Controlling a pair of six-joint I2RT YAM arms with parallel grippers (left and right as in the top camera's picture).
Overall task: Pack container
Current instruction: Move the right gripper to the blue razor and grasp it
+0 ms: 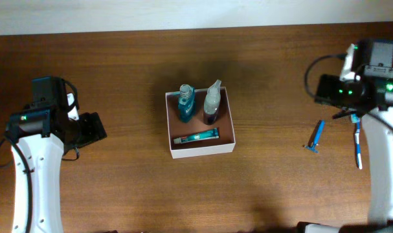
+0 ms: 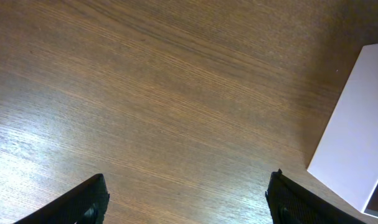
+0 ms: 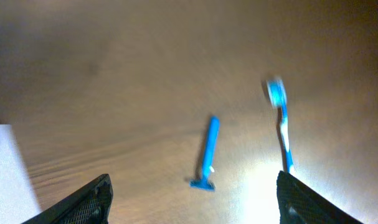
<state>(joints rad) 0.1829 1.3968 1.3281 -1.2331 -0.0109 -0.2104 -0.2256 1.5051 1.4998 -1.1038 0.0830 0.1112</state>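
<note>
The left gripper (image 2: 189, 208) and right gripper (image 3: 195, 205) both gape wide and hold nothing. The left hangs over bare table (image 1: 118, 194) at 9 o'clock of the box (image 1: 202, 153). The right hangs at 3 o'clock, above a razor (image 1: 317, 136) and a toothbrush (image 1: 356, 144), which lie apart, each running roughly 6 to 12. The box sits mid-table, open face up. It is square, with no clear long axis, and is turned slightly off the table edge. Inside, a tube (image 1: 196, 136) lies along the near wall, running 9 to 3. At the far wall stand a blue bottle (image 1: 186, 103) at 11 and a spray bottle (image 1: 212, 102) at 1.
</note>
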